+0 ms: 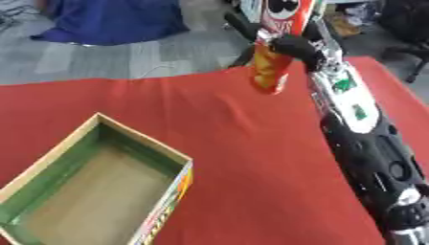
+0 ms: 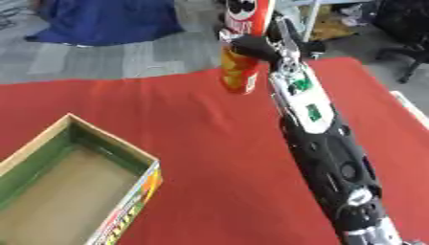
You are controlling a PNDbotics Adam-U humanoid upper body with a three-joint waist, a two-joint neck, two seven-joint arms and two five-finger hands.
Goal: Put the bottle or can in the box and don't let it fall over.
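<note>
A tall red and orange can (image 1: 275,45) with a face printed near its top is held upright in the air above the red table, its top cut off by the view. My right hand (image 1: 289,45) is shut on the can about halfway up, the black and silver arm (image 1: 368,143) reaching from the lower right. The can's base does not touch the cloth. An open cardboard box (image 1: 100,182) with green inner walls and a brown floor sits at the lower left, with nothing in it. My left hand is out of sight.
A red cloth (image 1: 243,158) covers the table. Beyond its far edge lie grey floor, a blue cloth heap (image 1: 117,21) and a black chair (image 1: 415,33) at the far right.
</note>
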